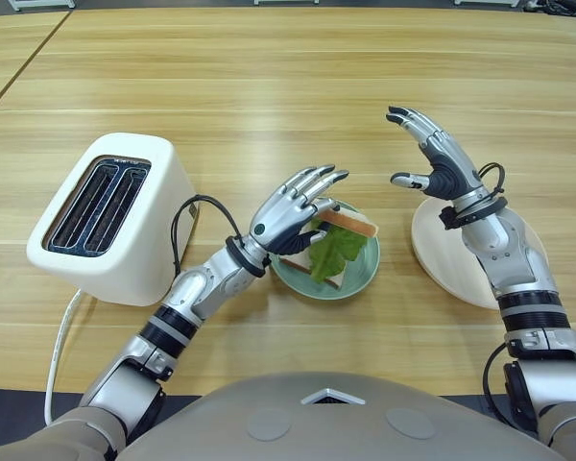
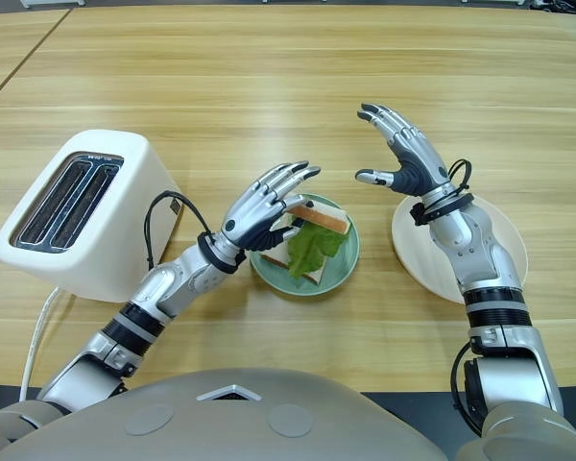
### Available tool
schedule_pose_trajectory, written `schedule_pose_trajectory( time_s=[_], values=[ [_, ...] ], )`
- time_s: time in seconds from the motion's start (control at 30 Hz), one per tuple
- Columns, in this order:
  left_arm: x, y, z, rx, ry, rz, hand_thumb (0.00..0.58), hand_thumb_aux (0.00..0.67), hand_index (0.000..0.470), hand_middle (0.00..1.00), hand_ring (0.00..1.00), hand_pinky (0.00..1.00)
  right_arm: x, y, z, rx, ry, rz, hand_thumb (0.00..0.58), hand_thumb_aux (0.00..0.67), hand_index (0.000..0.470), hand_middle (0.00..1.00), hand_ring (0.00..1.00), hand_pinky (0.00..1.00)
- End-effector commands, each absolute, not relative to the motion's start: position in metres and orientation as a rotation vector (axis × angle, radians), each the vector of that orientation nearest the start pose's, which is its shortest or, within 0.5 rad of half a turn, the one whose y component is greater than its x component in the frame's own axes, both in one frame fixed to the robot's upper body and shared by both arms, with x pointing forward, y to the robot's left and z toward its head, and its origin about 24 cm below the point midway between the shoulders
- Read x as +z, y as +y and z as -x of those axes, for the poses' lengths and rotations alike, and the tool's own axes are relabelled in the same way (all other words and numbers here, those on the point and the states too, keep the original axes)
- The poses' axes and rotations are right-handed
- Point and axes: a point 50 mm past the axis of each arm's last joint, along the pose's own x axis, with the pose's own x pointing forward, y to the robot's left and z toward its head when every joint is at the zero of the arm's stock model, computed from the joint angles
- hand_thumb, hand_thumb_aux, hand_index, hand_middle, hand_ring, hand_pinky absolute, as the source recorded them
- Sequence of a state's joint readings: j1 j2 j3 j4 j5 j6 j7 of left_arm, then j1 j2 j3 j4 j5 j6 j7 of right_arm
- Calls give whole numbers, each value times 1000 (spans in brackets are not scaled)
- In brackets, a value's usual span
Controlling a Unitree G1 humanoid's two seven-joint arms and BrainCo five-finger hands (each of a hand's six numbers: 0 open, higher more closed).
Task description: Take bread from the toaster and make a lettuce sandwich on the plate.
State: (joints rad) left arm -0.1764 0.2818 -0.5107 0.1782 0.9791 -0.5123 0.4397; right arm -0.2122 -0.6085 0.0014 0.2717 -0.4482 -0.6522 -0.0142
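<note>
- The left hand [image 1: 293, 213] hangs over the far-left edge of the green plate [image 1: 365, 274], its fingers stretched out and slightly fanned, pointing across the plate.
- Its palm faces down and the thumb shows beside it. It cannot be made out whether the thumb touches the food beneath, and nothing is seen clasped.
- Just beyond its thumb the top slice of bread [image 1: 350, 223] lies tilted on the far part of the plate, with its brown crust showing.
- A lettuce leaf [image 1: 336, 252] lies under that slice and spreads towards the near rim.
- A pale corner of a lower slice [image 1: 332, 280] peeks out beneath the lettuce. The leaf and the hand cover the rest of it.
- The right hand [image 1: 440, 158] is raised above the table [image 1: 269, 96], fingers wide apart and thumb out to the side, holding nothing.
- It is beside the far-left edge of the white plate [image 1: 442, 254], whose right part the forearm covers.
- The toaster [image 1: 163, 221] stands well to the left of the green plate.
- Its two slots [image 1: 101, 204] look dark, and it is hard to tell whether anything is inside.
- A white cord [image 1: 62, 336] runs from the toaster towards the near table edge.
</note>
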Motion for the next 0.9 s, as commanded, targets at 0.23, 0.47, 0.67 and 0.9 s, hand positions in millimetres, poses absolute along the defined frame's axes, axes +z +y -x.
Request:
schedule_pose_trajectory(
  time_s=[0.23,0.47,0.67,0.9],
  values=[
    [25,76,-212,-512,-683,-986,580,670,470,0,0,0,111,-215,-274,330,-551,1038,0,0,0,0,0,0],
    [21,79,-195,-539,-608,-999,398,294,206,0,0,0,110,-213,-271,361,-553,1048,0,0,0,0,0,0],
    [26,77,-190,-541,-590,-999,0,0,0,0,0,0,109,-211,-270,379,-554,1059,0,0,0,0,0,0],
    [64,86,-187,-456,-659,-952,0,0,0,0,0,0,110,-208,-267,468,-558,1097,0,0,0,0,0,0]
  ],
)
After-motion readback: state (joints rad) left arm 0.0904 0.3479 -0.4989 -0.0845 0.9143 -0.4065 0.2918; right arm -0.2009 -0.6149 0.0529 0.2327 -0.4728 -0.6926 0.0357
